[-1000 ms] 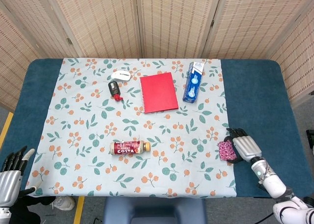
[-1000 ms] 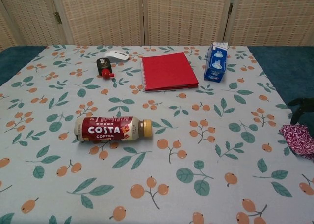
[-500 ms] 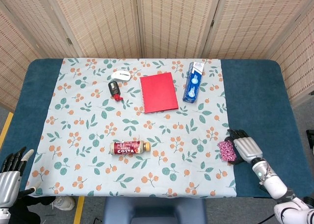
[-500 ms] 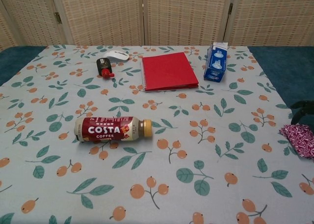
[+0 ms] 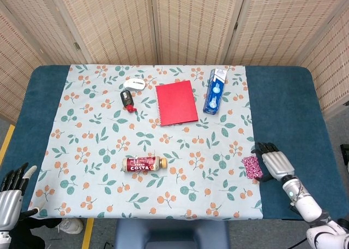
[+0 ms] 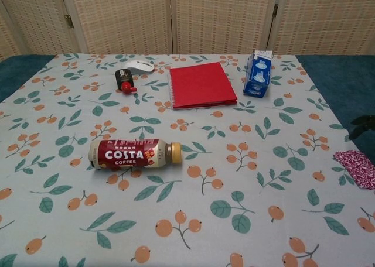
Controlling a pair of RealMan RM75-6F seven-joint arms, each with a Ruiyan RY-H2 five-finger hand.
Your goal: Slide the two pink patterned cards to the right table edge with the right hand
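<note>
pink patterned cards (image 5: 251, 166) now lie about where they were a second ago, touching the right hand (image 5: 274, 163) on its inner side, at the cloth's right border. fingers rest flat on them (no grasp).

A floral cloth (image 5: 98, 134) is spread over a blue table (image 5: 283, 107); a screen (image 5: 180, 25) is seen behind. On the cloth are laid a red notebook (image 5: 176, 102), a blue carton (image 5: 215, 91) to its right, a white mouse (image 5: 134, 83) and a small black item (image 5: 126, 99) to its left, and a coffee bottle (image 5: 144, 164) on its side nearer the front. The pink cards (image 5: 251, 167) are found at the cloth's right edge; the right hand (image 5: 275, 163) is laid just beside them, its dark fingers (image 5: 262, 148) by their far end; whether they touch cannot be told. The left hand (image 5: 12, 194) is seen at the lower left corner, off the table, fingers apart and nothing held.
</note>
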